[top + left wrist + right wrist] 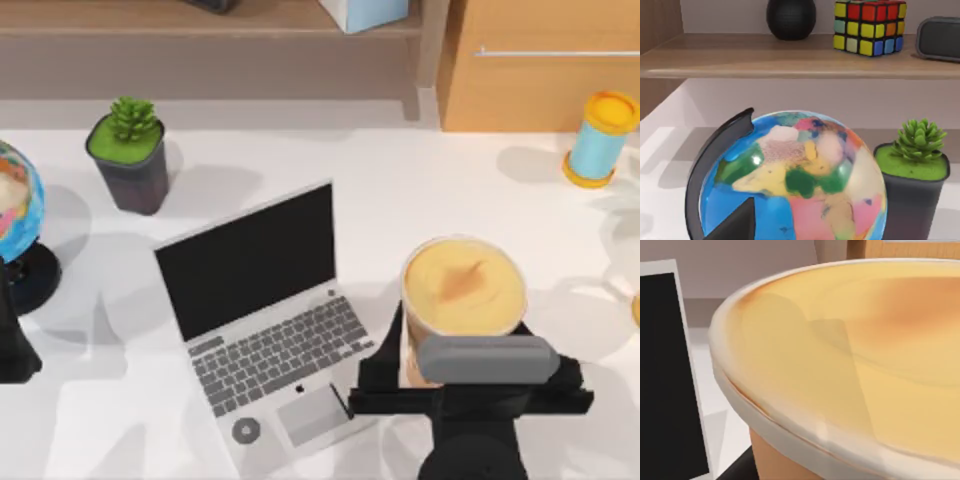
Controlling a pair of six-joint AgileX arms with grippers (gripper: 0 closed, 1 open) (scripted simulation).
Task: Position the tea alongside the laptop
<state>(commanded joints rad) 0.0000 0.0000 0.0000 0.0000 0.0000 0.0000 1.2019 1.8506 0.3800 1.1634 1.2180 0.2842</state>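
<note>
1. White table (400,200) carries the open laptop (270,330) at its centre; you have a shelf and a wooden cabinet (540,80) behind it.
2. You find the tea (462,300) upright just right of the laptop's keyboard, near but apart from it.
3. Your right gripper (465,385) pinches the tea from the side facing away from the cabinet, fingers either side of the cup.
4. Left of the laptop: potted plant (130,155), globe (15,215), and your left gripper (12,340) parked; its claw state you cannot tell.
5. Blue cylinder (600,140) stands well right of the laptop.
</note>
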